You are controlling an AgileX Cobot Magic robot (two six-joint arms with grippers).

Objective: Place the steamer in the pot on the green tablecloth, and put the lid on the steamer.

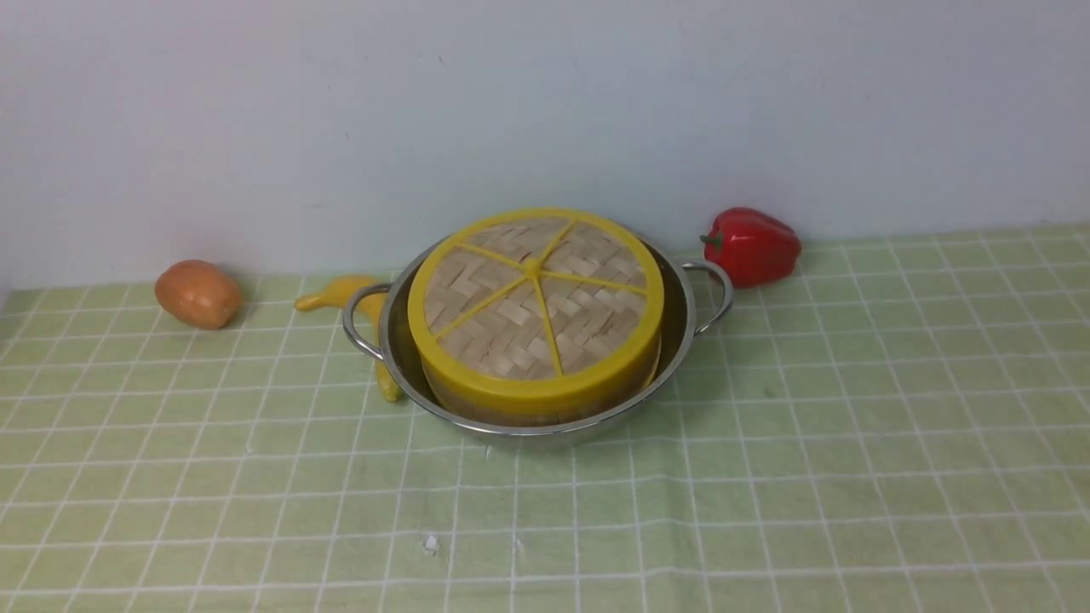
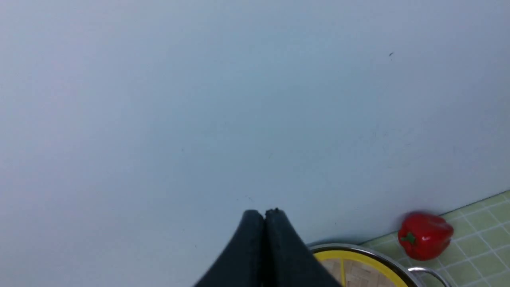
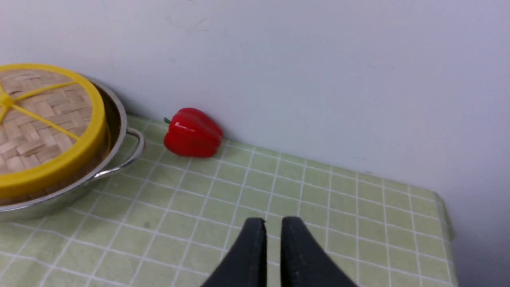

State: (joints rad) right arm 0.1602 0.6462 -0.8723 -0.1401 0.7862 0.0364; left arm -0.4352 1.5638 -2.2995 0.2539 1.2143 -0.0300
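Now the lid (image 1: 535, 298) sits on the steamer (image 1: 502, 412), inside the pot (image 1: 538, 431) on the green tablecloth (image 1: 596, 528). The left claw (image 2: 264, 213) is closed with nothing in it; the right claw (image 3: 273, 221) is a little open and empty. The job looks done, so both arms should keep well away from the pot and not bump its handles.
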